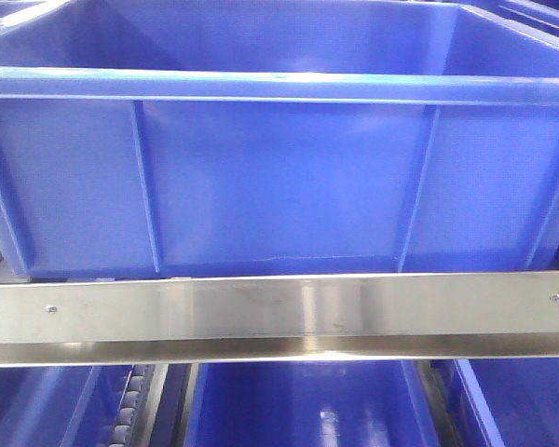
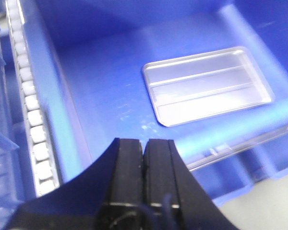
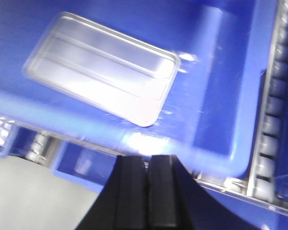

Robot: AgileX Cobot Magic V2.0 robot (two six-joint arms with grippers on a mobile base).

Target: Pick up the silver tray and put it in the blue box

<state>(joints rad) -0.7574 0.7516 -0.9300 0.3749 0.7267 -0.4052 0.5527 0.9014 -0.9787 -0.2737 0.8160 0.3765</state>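
The blue box (image 1: 279, 177) fills the front view, where its floor is hidden. Both wrist views look down into the blue box (image 2: 96, 81) (image 3: 216, 72). The silver tray (image 2: 206, 86) (image 3: 101, 72) lies flat on the box's floor, its two long ridges showing. My left gripper (image 2: 144, 143) hangs above the box's near rim, shut with nothing between its fingers. My right gripper (image 3: 147, 160) is over the near rim too, shut and holding nothing. Neither gripper touches the tray.
A brushed steel rail (image 1: 279, 312) runs across in front of the box. More blue bins (image 1: 298, 400) sit on the level below. Rows of conveyor rollers (image 2: 31, 105) (image 3: 273, 120) flank the box on both sides.
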